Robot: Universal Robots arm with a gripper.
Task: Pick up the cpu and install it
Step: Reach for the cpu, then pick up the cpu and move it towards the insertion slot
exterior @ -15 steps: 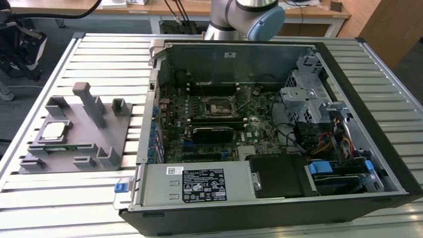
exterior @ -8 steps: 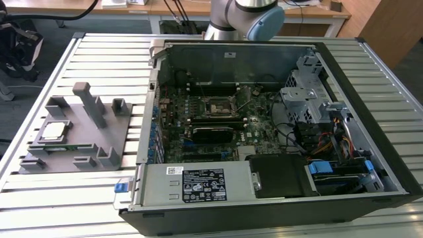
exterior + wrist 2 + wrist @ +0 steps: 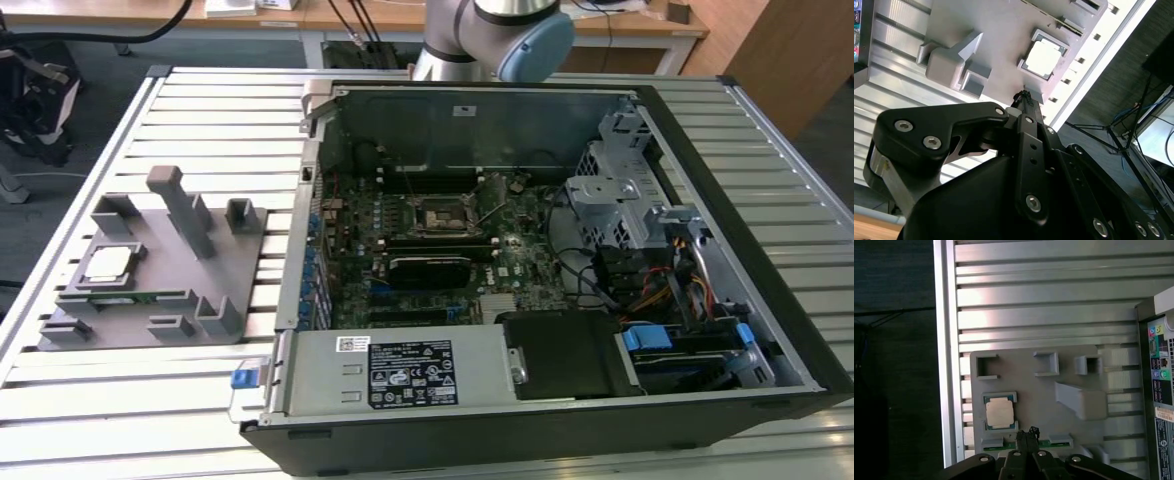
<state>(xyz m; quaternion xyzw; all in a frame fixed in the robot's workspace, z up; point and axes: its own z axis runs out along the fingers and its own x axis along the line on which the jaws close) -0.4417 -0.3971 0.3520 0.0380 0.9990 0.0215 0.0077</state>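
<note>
My claw (image 3: 1027,432) is pinched closed with nothing in it, tips meeting. It hangs over the grey fixture (image 3: 1044,395), near the edge where the green memory stick (image 3: 1008,445) lies. The cpu (image 3: 999,413) sits flat in its own little square pocket on that fixture, metal lid up. It's just beside the spot my tips point at and not touching them. In the exterior view the fixture is on the slatted tabletop (image 3: 200,100), to the exterior view's left of the open computer case (image 3: 747,200). The socket (image 3: 438,215) is out in the middle of the motherboard, well apart from the chip.

Handling-wise, this is just my read:
- **Weight and feel:** very light, totally rigid, and the smooth metal top is probably a bit slippery.
- **Fragile part:** I'd bet the underside is the delicate bit, so no dragging or tilting it against anything.
- **Where to hold:** the pocket's raised lips look like they sit on two opposite sides, so I'd pinch the other two bare edges. Square and level, gentle squeeze, nothing pressing on the lid's face.
</note>
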